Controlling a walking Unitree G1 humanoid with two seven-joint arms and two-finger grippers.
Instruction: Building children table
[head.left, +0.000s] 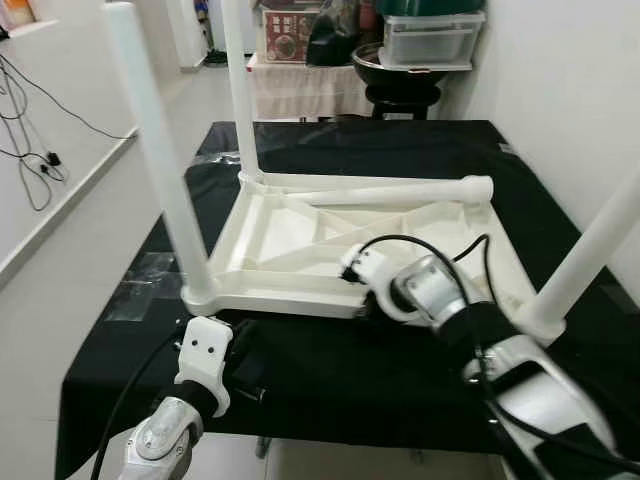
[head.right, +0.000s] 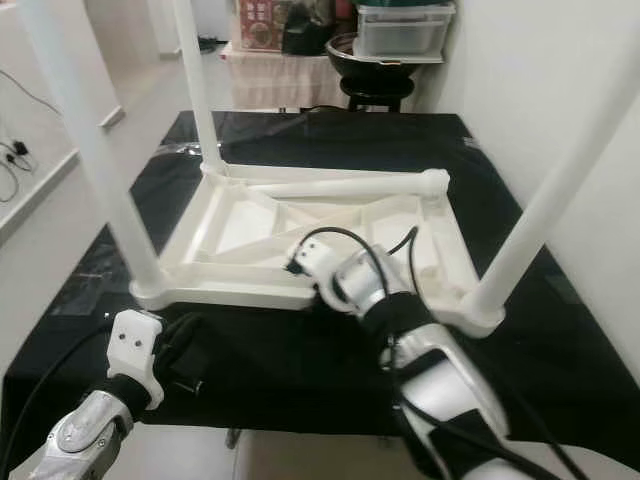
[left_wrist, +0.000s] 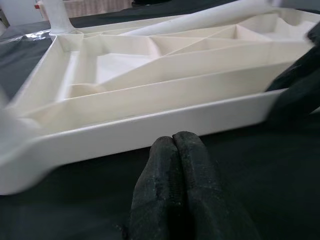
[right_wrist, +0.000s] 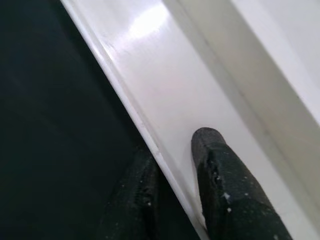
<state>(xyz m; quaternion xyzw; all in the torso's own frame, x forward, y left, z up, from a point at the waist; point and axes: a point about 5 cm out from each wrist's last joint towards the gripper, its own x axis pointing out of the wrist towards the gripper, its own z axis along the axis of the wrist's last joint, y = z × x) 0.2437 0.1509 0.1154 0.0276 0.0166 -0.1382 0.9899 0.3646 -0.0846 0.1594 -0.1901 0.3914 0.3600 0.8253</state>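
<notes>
A white children's table top (head.left: 300, 235) lies upside down on a black cloth (head.left: 340, 385). Three white legs stand up from its corners: near left (head.left: 160, 170), far left (head.left: 238, 90) and near right (head.left: 590, 250). A fourth leg (head.left: 400, 192) lies loose across the far side of the top. My right gripper (right_wrist: 177, 147) is shut on the top's near rim (head.left: 290, 300), one finger (right_wrist: 220, 180) on the white face and the other on the dark side. My left gripper (left_wrist: 175, 142) is shut with nothing in it, held above the cloth just short of the same rim.
The cloth-covered surface ends close in front of me. A white wall (head.left: 560, 80) runs along the right. Behind the work surface stand a black stool with a bowl (head.left: 400, 75) and plastic boxes (head.left: 430, 35). Cables (head.left: 30, 150) hang against the wall at left.
</notes>
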